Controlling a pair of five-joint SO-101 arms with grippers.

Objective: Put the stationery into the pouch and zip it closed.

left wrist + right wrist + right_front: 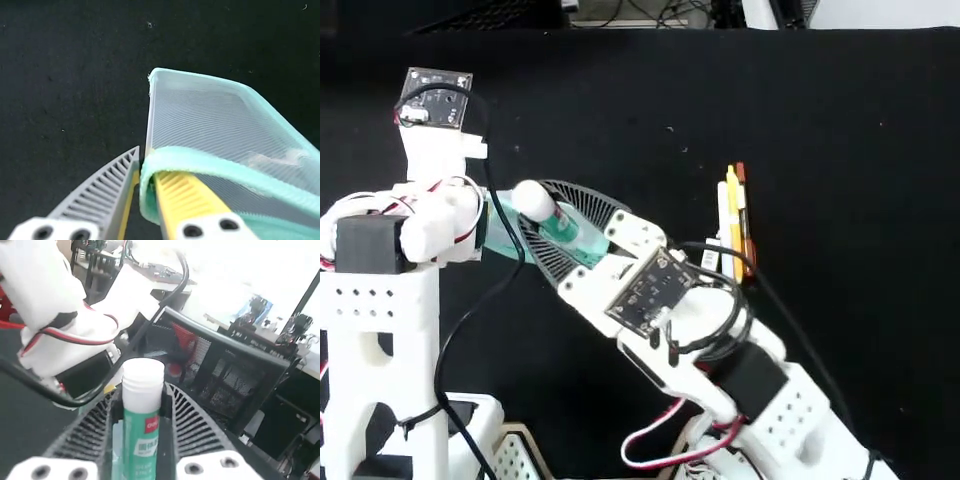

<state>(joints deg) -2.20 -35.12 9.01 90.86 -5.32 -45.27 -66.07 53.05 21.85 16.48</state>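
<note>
Nearest, the right end effector is seen closed on a glue stick, which is clamped between the two ribbed jaws with its white cap standing out beyond them. Just past the cap, the teal mesh pouch is held up by the left end effector. The pouch's rim is pinched there, with the yellow jaw apparently inside the mouth and the grey jaw outside. In the high view the cap is found close beside the pouch, though whether it is inside the rim cannot be told. Farther off, close beside the right arm, a small bundle of pens is seen lying on the black worktop.

The step in hand is judged to be the loading of the glue stick, with the pens not yet packed and the zip not yet drawn. For the next move, the cap must be lined up with the held-open mouth and the stick slid well in before the grip is released. Care is called for, since the pouch is held at one edge only and its soft rim may fold under a push.
</note>
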